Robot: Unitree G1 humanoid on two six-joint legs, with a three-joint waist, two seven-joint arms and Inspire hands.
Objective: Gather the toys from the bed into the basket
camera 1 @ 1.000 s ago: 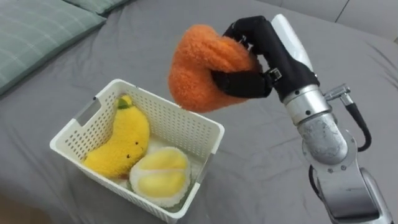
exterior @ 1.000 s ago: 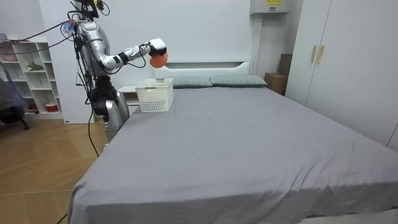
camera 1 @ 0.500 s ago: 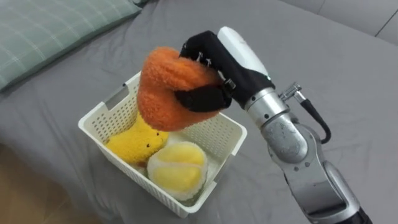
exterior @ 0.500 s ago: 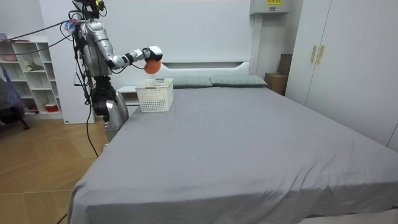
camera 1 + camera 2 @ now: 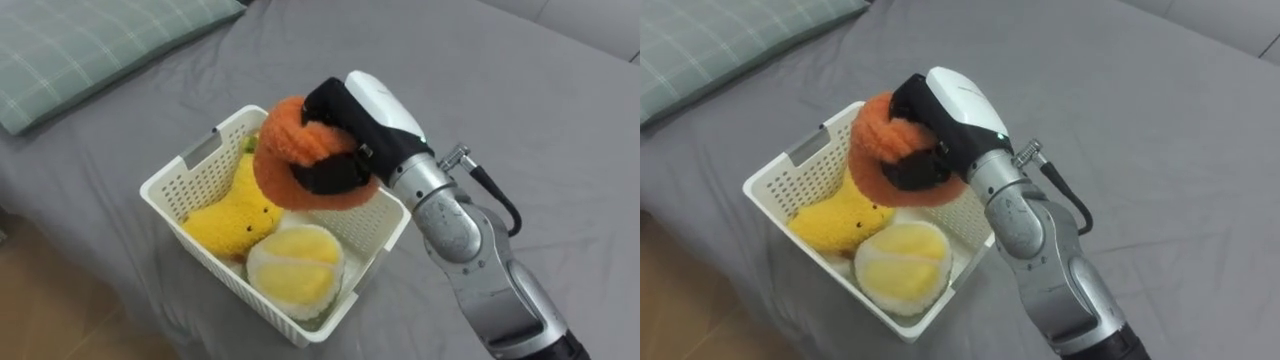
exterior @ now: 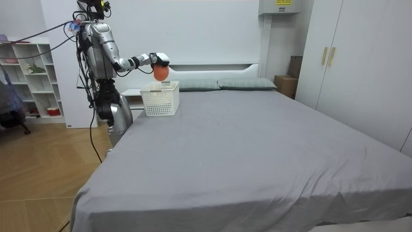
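So I had the right hand curled tight round the orange plush, held just over the basket, probably to drop it beside the yellow plush.

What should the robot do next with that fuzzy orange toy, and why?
Probably lower the right hand a little and open its fingers. The hand is curled round the orange toy and holds it just above the white basket, which already contains a yellow plush and a round plush. Letting go there should drop the toy inside.
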